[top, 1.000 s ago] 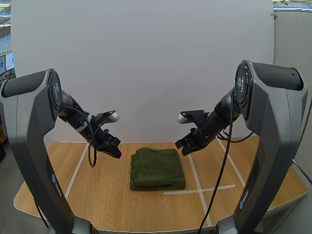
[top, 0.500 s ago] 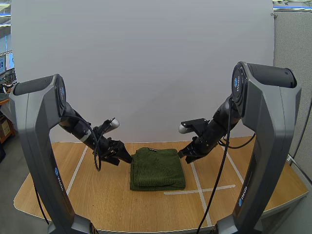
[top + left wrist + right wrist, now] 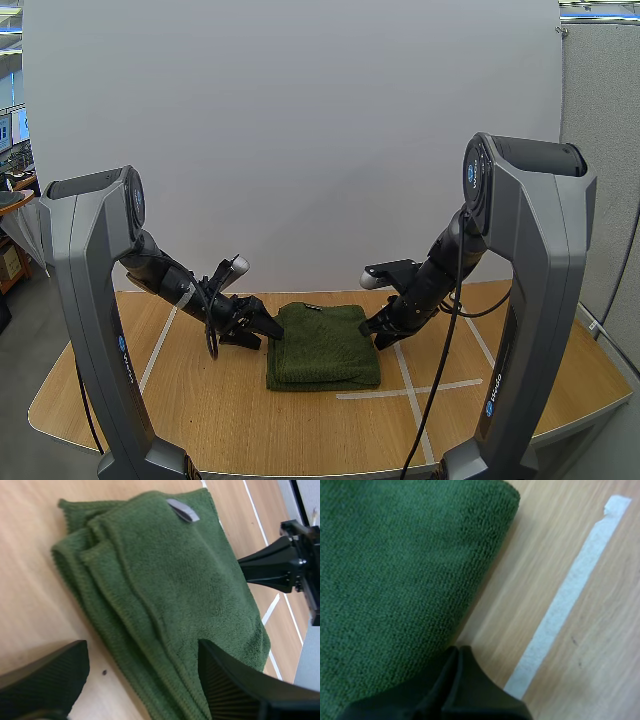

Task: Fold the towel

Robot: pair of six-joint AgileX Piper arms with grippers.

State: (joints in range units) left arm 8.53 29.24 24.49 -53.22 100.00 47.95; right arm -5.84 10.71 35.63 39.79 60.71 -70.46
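The wooden desk (image 3: pixel 200 400) carries one dark green towel (image 3: pixel 322 345), and both arms reach down to this towel from opposite sides. The towel lies flat in the middle of the desk, between the two tools. The left tool (image 3: pixel 262 330) is low at the towel's left edge. The right tool (image 3: pixel 378 335) is low at the towel's right edge, near its far corner.

The left tool is released. In the left wrist view its two fingers (image 3: pixel 47 677) stand well apart, with the ribbed inner faces turned to each other. One finger is over the bare wood just beside the towel, the other is over the cloth, and the layered left edge of the towel runs between them. They hold nothing. The right tool is clenched on nothing. In the right wrist view its fingers lie together as one dark wedge, and the tip is at the rounded right edge of the towel. I cannot tell if it touches the cloth.

The towel is folded to a thick, nearly square packet. On its left side several layers show as stepped edges, one a little behind the other. On its right side the fold is smooth and rounded. The surface is fluffy and without big wrinkles.

White tape lines (image 3: pixel 405 375) run on the wood just beside the towel's right edge. A small grey label (image 3: pixel 182 510) lies on top of the towel near its far edge.
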